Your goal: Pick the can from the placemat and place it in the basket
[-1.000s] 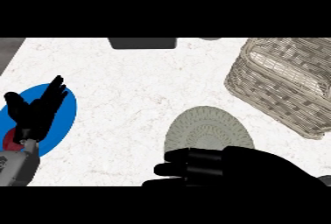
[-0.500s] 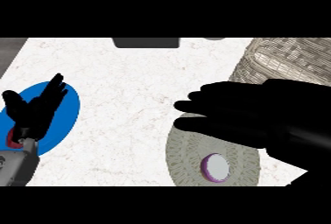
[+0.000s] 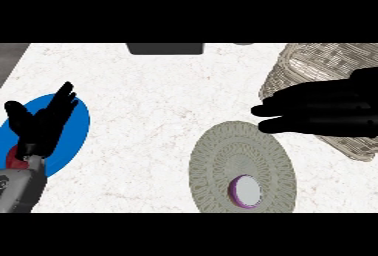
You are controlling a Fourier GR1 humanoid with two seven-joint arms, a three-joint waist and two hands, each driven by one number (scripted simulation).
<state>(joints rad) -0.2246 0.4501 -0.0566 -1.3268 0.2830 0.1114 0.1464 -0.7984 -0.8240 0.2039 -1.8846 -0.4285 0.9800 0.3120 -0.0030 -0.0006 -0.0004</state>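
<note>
The can [image 3: 246,191] is seen upright on the round placemat [image 3: 221,150], untouched; the right hand [image 3: 325,107] hangs beside the basket [image 3: 310,62] — fingers extended, holding nothing; the left hand [image 3: 40,125] rests spread over a blue plate [image 3: 74,130].

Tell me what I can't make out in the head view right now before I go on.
- Right hand: a black silhouette; its surface detail is unreadable.
- Basket: its near side is covered by the right hand, its right part cut by the edge.
- Blue plate: partly covered by the open left hand.
- Can on the placemat: only its purple-rimmed top shows.
- Dark object: cut by the top edge.
</note>
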